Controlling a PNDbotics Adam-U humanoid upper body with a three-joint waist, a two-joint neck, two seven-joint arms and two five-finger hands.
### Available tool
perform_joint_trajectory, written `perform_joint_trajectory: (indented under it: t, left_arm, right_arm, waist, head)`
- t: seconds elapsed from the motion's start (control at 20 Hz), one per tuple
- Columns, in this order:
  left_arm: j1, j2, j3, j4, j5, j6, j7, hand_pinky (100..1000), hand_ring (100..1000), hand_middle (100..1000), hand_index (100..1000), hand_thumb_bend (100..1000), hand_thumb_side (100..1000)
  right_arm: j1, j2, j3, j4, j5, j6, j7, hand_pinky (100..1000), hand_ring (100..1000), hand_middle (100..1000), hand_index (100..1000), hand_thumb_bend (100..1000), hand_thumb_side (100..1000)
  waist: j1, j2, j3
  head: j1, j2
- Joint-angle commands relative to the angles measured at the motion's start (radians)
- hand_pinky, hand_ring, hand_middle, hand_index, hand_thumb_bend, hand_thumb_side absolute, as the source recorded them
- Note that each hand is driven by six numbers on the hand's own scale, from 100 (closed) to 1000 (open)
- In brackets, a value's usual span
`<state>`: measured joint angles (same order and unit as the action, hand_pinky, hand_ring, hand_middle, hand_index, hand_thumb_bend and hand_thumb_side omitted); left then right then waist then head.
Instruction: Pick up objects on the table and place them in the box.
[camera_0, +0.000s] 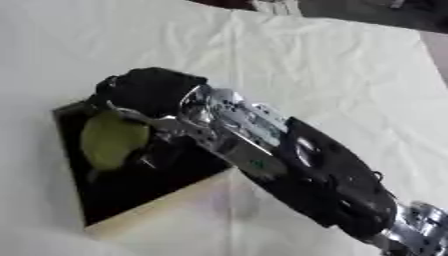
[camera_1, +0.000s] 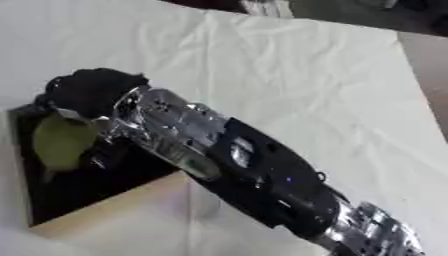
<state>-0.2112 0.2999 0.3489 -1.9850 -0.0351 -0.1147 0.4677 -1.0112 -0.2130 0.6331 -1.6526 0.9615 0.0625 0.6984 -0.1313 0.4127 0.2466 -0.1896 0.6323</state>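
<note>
Clearly the right robot hand (camera_0: 150, 90) holds a yellow-green object (camera_0: 112, 140), fingers curled, over the box (camera_0: 144, 207).

Box (camera_0: 131, 192): black interior, tan outer wall. Object (camera_0: 112, 140): yellow-green. Robot hand (camera_0: 149, 90): black, with silver arm joints. Cloth (camera_0: 332, 65) on the surface: plain white.

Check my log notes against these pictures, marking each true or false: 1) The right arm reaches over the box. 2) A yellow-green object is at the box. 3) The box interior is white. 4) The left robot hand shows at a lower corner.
1) True: the right robot hand is over the box.
2) True: the yellow-green object sits below the hand, inside the box's outline.
3) False: the interior is black; only the rim is pale.
4) False: no left hand shows in either view.
</note>
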Motion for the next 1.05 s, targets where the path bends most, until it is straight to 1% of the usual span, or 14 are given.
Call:
perform_joint_trajectory:
  t: [0.05, 0.1, 0.2, 0.45, 0.6, 0.7, 0.75, 0.8, 0.85, 0.9, 0.95, 1.05]
  left_arm:
    - [-0.007, 0.015, 0.005, -0.015, 0.004, -0.002, -0.001, 505, 484, 547, 708, 276, 585]
    - [-0.007, 0.016, 0.006, -0.015, 0.004, -0.002, -0.001, 505, 484, 547, 708, 276, 585]
    - [-0.007, 0.016, 0.006, -0.015, 0.004, -0.002, 0.0, 505, 484, 547, 708, 276, 584]
    - [-0.006, 0.016, 0.007, -0.015, 0.003, -0.002, 0.002, 506, 484, 547, 708, 274, 585]
    - [-0.005, 0.015, 0.009, -0.015, 0.002, -0.002, 0.003, 506, 484, 547, 708, 274, 584]
    - [-0.004, 0.014, 0.011, -0.015, 0.001, -0.002, 0.005, 506, 484, 547, 708, 274, 584]
    - [-0.003, 0.013, 0.013, -0.015, 0.001, -0.002, 0.006, 506, 484, 547, 708, 274, 584]
    - [-0.002, 0.012, 0.014, -0.015, 0.0, -0.001, 0.007, 506, 483, 547, 708, 274, 584]
    - [-0.001, 0.012, 0.016, -0.015, -0.001, -0.001, 0.009, 506, 484, 547, 708, 274, 584]
    - [0.0, 0.011, 0.018, -0.015, -0.001, -0.001, 0.01, 506, 484, 547, 708, 273, 584]
    - [0.002, 0.01, 0.02, -0.015, -0.002, -0.001, 0.012, 506, 483, 547, 708, 273, 584]
    - [0.005, 0.01, 0.023, -0.015, -0.005, -0.002, 0.017, 506, 483, 547, 708, 273, 584]
  right_arm:
    - [-0.009, -0.012, -0.029, -0.024, 0.014, -0.049, 0.019, 858, 818, 846, 947, 531, 100]
    - [-0.006, -0.016, -0.04, -0.026, 0.016, -0.061, 0.013, 856, 812, 843, 950, 555, 100]
    - [-0.002, -0.022, -0.065, -0.042, 0.019, -0.067, -0.011, 852, 802, 837, 951, 561, 115]
    - [0.011, -0.053, -0.139, -0.134, 0.021, -0.041, -0.08, 842, 772, 815, 938, 529, 117]
    - [0.023, -0.073, -0.193, -0.205, 0.013, -0.016, -0.122, 828, 729, 783, 915, 497, 100]
    - [0.033, -0.08, -0.234, -0.248, -0.005, 0.004, -0.149, 814, 687, 750, 881, 467, 100]
    - [0.039, -0.081, -0.255, -0.27, -0.016, 0.016, -0.163, 799, 650, 713, 846, 426, 100]
    - [0.047, -0.082, -0.278, -0.293, -0.027, 0.029, -0.177, 790, 626, 690, 822, 408, 100]
    - [0.054, -0.085, -0.302, -0.317, -0.039, 0.044, -0.192, 779, 615, 663, 791, 406, 100]
    - [0.061, -0.087, -0.325, -0.332, -0.052, 0.058, -0.206, 773, 596, 650, 779, 409, 100]
    - [0.066, -0.09, -0.348, -0.34, -0.066, 0.072, -0.22, 766, 587, 644, 778, 423, 100]
    - [0.075, -0.11, -0.397, -0.346, -0.095, 0.102, -0.25, 760, 577, 647, 793, 419, 100]
  waist:
    - [0.011, -0.024, 0.0]
    - [0.012, -0.024, -0.001]
    - [0.013, -0.023, -0.004]
    - [0.016, -0.023, -0.011]
    - [0.019, -0.023, -0.016]
    - [0.021, -0.022, -0.02]
    - [0.023, -0.022, -0.024]
    - [0.025, -0.021, -0.028]
    - [0.027, -0.021, -0.031]
    - [0.029, -0.021, -0.035]
    - [0.031, -0.02, -0.039]
    - [0.035, -0.019, -0.047]
  head:
    - [-0.005, 0.009]
    - [-0.005, 0.01]
    - [-0.005, 0.01]
    - [0.0, 0.006]
    - [0.005, 0.0]
    - [0.009, -0.002]
    - [0.012, -0.002]
    - [0.016, -0.003]
    - [0.019, -0.003]
    - [0.023, -0.003]
    - [0.027, -0.003]
    - [0.035, -0.002]
